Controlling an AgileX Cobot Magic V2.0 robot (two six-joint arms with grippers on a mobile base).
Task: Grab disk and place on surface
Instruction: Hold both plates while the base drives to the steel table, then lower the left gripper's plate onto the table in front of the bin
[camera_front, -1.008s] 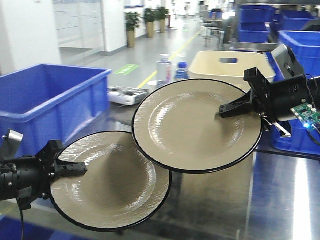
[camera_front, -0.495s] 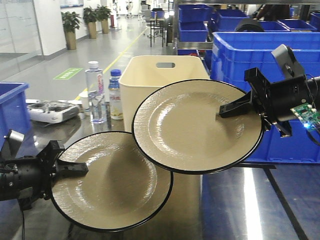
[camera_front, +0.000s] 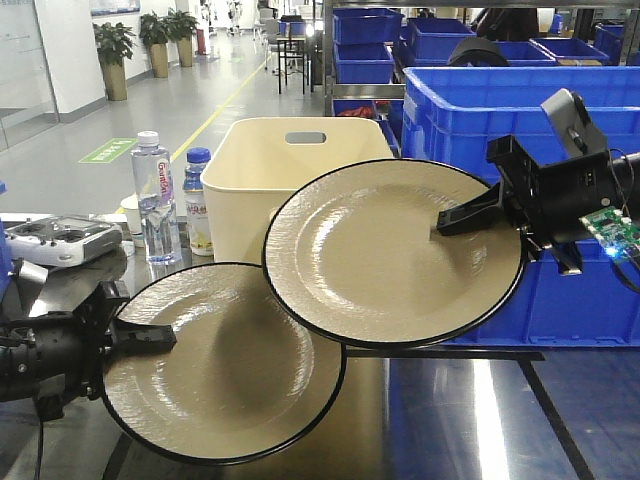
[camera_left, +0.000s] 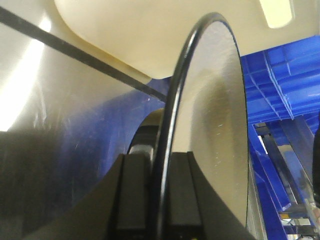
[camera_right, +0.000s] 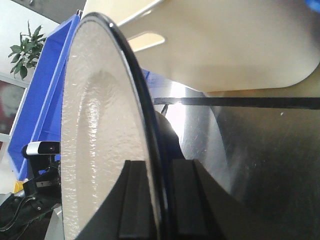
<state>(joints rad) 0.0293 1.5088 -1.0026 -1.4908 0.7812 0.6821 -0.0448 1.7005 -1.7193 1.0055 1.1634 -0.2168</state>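
Disks in both grippers, neither is down on the surface (camera_front: 450, 420) yet.

Left gripper (camera_front: 150, 338): closed tight on the rim of the left disk (camera_front: 225, 365), one finger on each face. The disk extends out ahead of the fingertips, concave face up, tilted, clear of the tabletop below. The left wrist view shows the rim edge-on, pinched between the two fingers.

Right gripper (camera_front: 450, 220): same pinch on the rim of the right disk (camera_front: 390, 250), which sits higher and is also off the surface. That disk's far edge, away from the right fingers, overlaps the far edge of the left disk in the front view. Can't tell if they touch.

Black tape line (camera_front: 440, 353) runs on the surface under the right disk. Cream bin (camera_front: 270, 170) sits beyond both sets of fingertips, two water bottles (camera_front: 170, 200) just beside it. Remote controller (camera_front: 60, 238) is past the left gripper. Blue crates (camera_front: 470, 100) are behind the right gripper.
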